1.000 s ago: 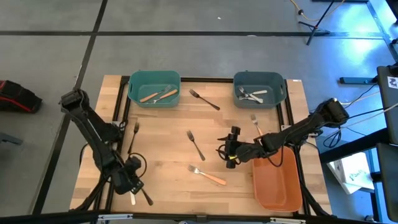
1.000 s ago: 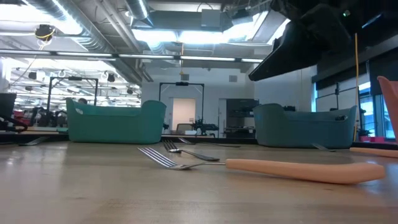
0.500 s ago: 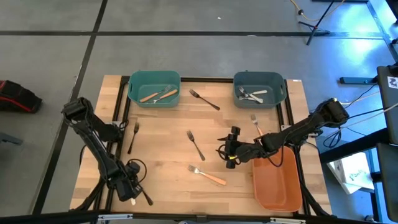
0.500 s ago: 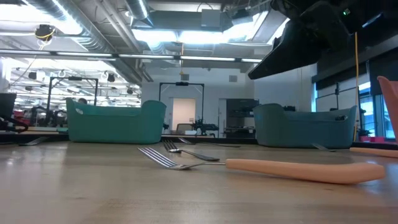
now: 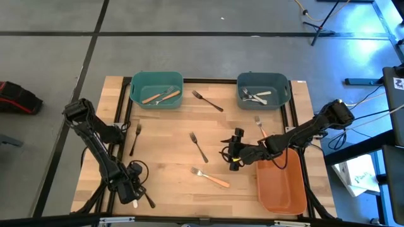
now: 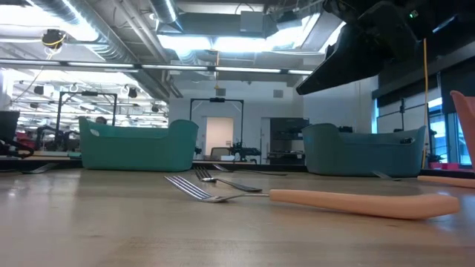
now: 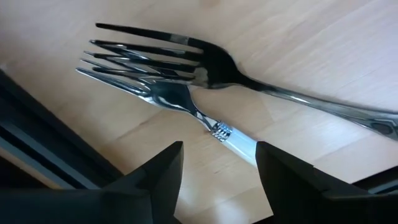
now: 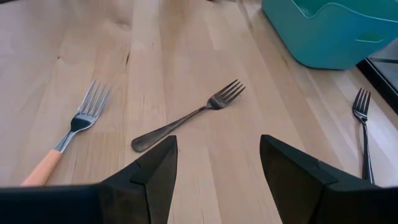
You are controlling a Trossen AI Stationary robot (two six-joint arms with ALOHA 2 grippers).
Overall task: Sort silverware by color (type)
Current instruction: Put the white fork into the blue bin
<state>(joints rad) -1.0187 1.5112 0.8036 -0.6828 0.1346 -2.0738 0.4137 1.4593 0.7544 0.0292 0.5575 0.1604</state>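
Where the left gripper (image 7: 217,168) hangs low at the desk's (image 5: 170,170) near-left corner, two forks lie crossed: an all-metal fork (image 7: 249,74) over a white-handled fork (image 7: 186,109). Its jaws stand wide, holding nothing. Mid-desk, the right gripper (image 5: 235,151) is equally wide and empty, facing a steel fork (image 8: 186,118) and an orange-handled fork (image 8: 65,140). More silverware rests in the teal bins (image 5: 156,81).

1. Two bins stand along the far edge of the surface (image 5: 170,189): the left bin (image 5: 156,89) and the right bin (image 5: 262,89), each holding utensils.
2. A third bin (image 5: 281,183) sits at the near right.
3. Loose forks lie between them, one (image 5: 207,100) just right of the left bin.
4. The left claw (image 5: 131,189) is at the near left corner, over two forks (image 7: 186,74).
5. The right claw (image 5: 232,153) is mid-surface.
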